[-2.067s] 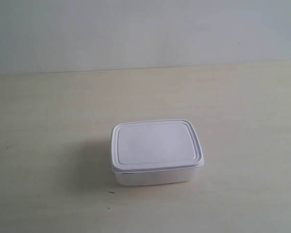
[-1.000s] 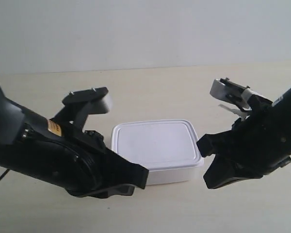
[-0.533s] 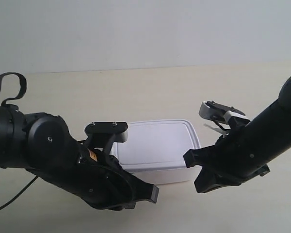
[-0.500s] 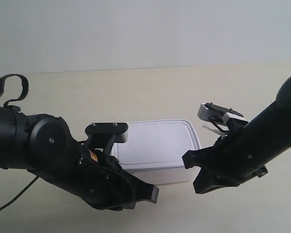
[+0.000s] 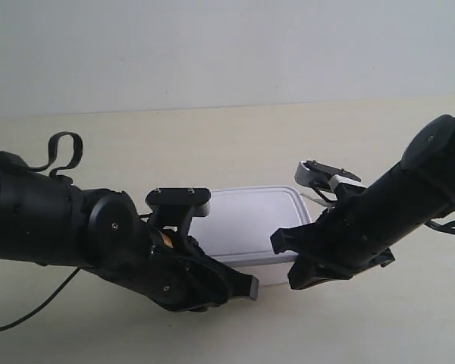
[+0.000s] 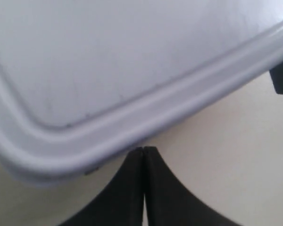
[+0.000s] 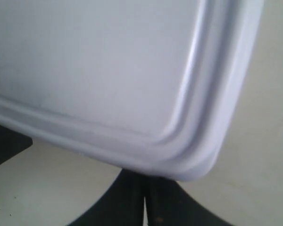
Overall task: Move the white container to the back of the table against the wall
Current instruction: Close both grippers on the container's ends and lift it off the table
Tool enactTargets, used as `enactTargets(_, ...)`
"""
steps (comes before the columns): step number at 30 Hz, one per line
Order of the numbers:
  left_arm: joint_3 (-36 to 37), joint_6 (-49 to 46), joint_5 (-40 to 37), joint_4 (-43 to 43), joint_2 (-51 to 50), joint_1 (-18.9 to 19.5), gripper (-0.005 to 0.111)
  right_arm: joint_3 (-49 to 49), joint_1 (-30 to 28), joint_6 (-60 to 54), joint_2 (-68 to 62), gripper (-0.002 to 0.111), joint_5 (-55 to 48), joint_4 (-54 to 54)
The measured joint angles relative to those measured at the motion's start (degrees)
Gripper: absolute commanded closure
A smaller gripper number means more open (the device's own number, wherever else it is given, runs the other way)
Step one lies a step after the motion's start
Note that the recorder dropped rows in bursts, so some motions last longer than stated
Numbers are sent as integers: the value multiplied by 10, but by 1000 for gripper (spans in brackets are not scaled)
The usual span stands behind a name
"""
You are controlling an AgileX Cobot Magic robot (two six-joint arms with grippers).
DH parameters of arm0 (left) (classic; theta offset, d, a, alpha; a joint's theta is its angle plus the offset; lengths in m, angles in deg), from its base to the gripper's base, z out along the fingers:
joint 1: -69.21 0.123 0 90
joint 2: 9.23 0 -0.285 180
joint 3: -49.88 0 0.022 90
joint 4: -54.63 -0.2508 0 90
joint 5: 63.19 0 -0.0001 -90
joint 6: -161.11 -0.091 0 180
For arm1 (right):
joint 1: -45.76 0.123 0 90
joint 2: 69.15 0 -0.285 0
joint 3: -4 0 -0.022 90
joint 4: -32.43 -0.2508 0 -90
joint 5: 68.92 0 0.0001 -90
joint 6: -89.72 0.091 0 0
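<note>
Container (image 5: 250, 224) first: it sits lidded on the table (image 5: 235, 144), well apart from the wall (image 5: 227, 53), with a broad strip of bare table between its far side and that wall. Both my arms come in on the side of the container away from the wall, one toward each corner. My left gripper (image 6: 144, 153) has its two fingers pressed flat together with nothing between them, and their joined tip sits right at the overhang of the lid (image 6: 108, 56), close by one corner. My right gripper (image 7: 144, 188) is pinched together the same way, also empty, with its tip tucked under the overhang at the other corner. I judge this to be a push rather than a lift. Closed fingers make a stiff, blunt pusher. Standing on the side away from the wall means any advance drives the container toward it. One contact near each corner should keep the container from swinging round as it slides. Staying low under the rim puts the force on the body and not on the lid. The overhang hides the tips, so I cannot tell whether they touch the container's side or stand just beside it. The slide itself looks not yet begun. Uneven pressure from my arms could skew the container, and a tip catching the rim could lift the lid.
</note>
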Motion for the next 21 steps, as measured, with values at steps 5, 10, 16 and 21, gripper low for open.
enactTargets(5, -27, 0, 4, -5, -28, 0, 107, 24, 0, -1, -16, 108, -2, 0)
enactTargets(10, -45, 0, 7, -24, -41, 0, 107, 47, 0, -1, -28, 108, -6, 0)
enactTargets(16, -49, 0, 15, -29, -41, 22, 107, 63, 0, -1, -30, 108, -1, 0)
enactTargets(21, -56, 0, 15, -41, -42, 57, 107, 71, 0, -1, -44, 108, 13, 0)
